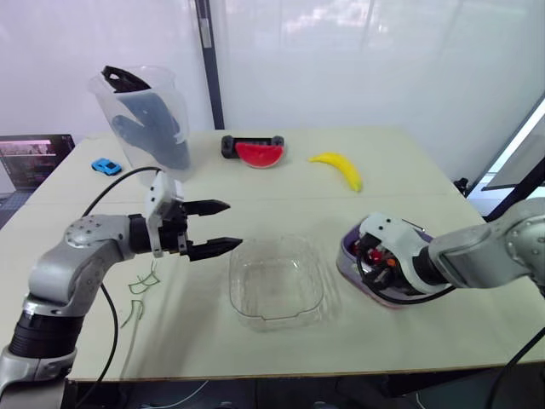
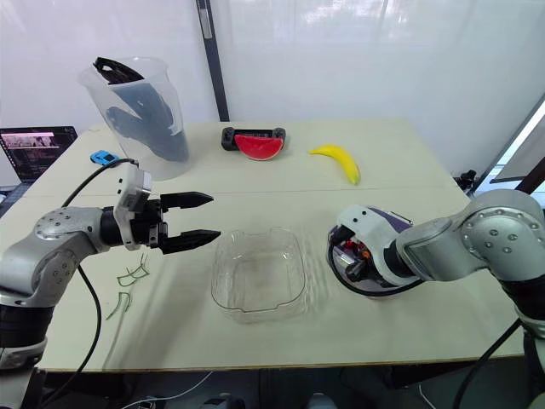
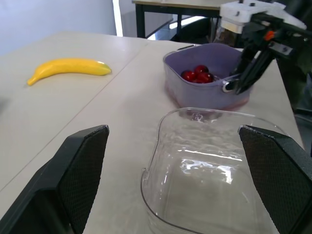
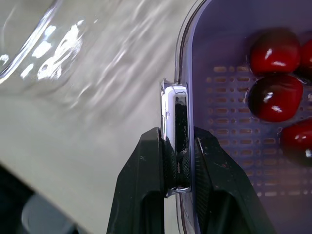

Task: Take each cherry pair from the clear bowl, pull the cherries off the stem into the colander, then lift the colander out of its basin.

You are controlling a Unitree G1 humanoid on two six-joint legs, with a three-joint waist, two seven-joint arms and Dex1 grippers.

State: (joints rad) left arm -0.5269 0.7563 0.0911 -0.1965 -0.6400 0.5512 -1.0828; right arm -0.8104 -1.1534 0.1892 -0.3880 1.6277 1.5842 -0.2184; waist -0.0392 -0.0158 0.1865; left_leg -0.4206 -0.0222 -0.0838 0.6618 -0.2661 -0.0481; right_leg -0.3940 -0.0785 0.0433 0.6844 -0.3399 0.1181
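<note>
Clear bowl (image 1: 277,285): glossy transparent plastic. Colander (image 4: 229,92): matt purple plastic. Colander handle (image 4: 174,105): mirror-polished metal. Cherries (image 4: 274,51): glossy, smooth. Table (image 1: 400,162): matt. Left gripper (image 1: 234,224) fingers (image 3: 80,168): matt black, fine-textured.

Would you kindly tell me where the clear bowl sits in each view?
Left eye: clear bowl mid-table, left of the colander.
Right eye: bowl likewise mid-table.
Left wrist: bowl framed by the left gripper, before the colander.
Right wrist: bowl beyond the colander rim the right gripper pinches.
Shared landmark: the colander.
</note>
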